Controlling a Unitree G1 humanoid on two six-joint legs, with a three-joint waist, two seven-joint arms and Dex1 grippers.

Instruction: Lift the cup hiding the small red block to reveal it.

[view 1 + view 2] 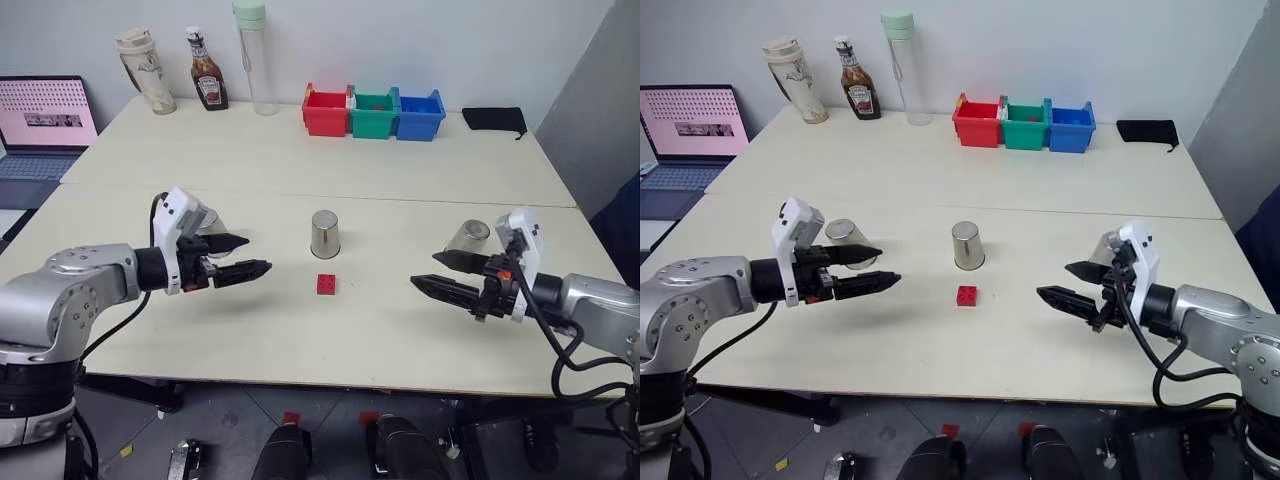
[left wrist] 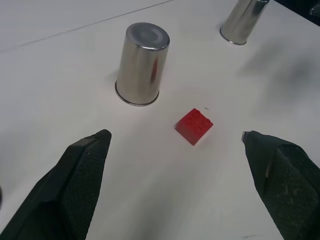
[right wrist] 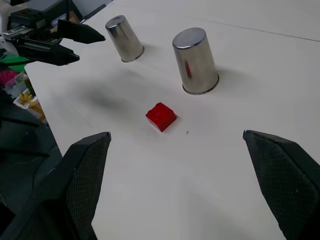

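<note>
The small red block [image 1: 326, 284] lies bare on the table [image 1: 300, 340], out in the open near the middle. No cup covers it. Just behind it, toward the far edge, stands one shiny cup [image 1: 324, 234], upside down. The block and this cup are close but not touching.

A second cup [image 1: 843, 236] sits upside down toward the left side of the table, behind the left gripper [image 1: 237, 258]. A third cup [image 1: 468, 238] sits toward the right side, behind the right gripper [image 1: 452, 275].

The left gripper hangs above the table to the left of the block. Its two black fingers are spread apart and hold nothing. The right gripper hangs above the table to the right of the block. Its fingers are spread wide too, and they hold nothing. Both grippers point in toward the block.

Along the far edge stand a red bin [image 1: 326, 111], a green bin [image 1: 373, 114] and a blue bin [image 1: 419, 115] in a row.
</note>
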